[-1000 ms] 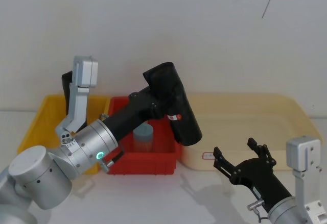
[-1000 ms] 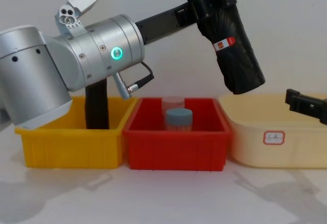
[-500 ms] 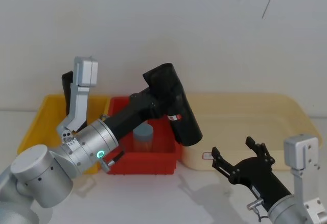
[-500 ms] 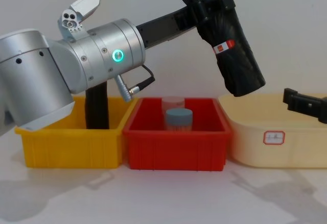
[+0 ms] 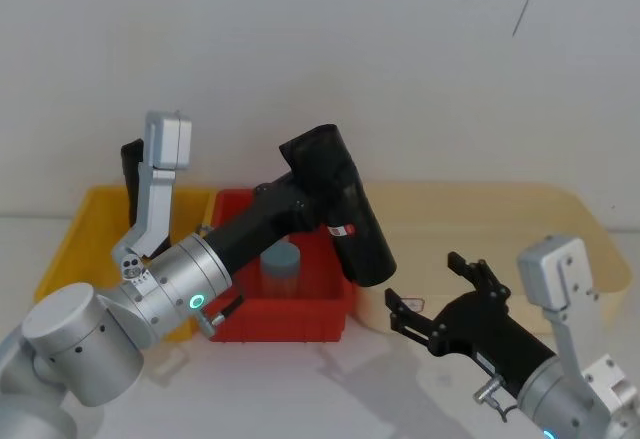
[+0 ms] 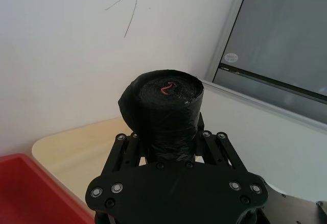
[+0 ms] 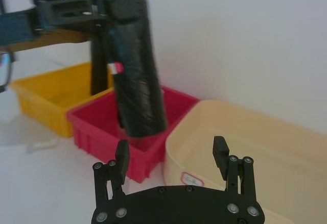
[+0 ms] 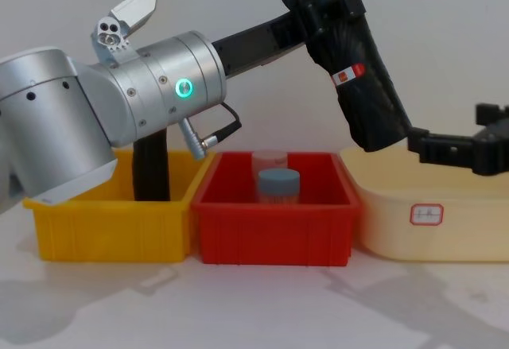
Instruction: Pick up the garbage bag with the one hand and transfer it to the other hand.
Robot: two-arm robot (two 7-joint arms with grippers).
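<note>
So the left gripper point(image 8: 322, 17) is up in the air with its jaws clenched around the garbage bag point(image 8: 362, 71), gripping it near the top end. The roll sits tilted: in the chest view its top points to about 11 o'clock and its bottom to about 5 o'clock. The little red-and-white label band point(image 8: 348, 71) is roughly halfway down it. It's not touching any bin. The bottom end hangs above the spot where the red bin point(image 8: 274, 234) meets the cream tray point(image 8: 433, 238).

The left wrist view looks straight down the roll's end. You can see the black plastic wedged between the two fingers point(image 6: 127, 143), so it's a solid grip.

The right gripper point(image 5: 427, 284) is at about 4 o'clock from the roll's bottom end in the head view, low over the front of the cream tray. Its jaws are spread wide with nothing between them. In the chest view one fingertip looks right beside the roll's bottom end. The right wrist view shows the roll farther off beyond the fingers, though, so they're near each other but apart.

Other stuff on the worktop point(image 8: 262, 309):
- The yellow bin point(image 8: 111, 234) is at 9 o'clock of the red bin, with a plain black roll point(image 8: 151, 166) standing upright in it.
- A jar with a blue-grey lid point(image 8: 278, 184) stands in the red bin.
- The cream tray is at 3 o'clock of the red bin.
</note>
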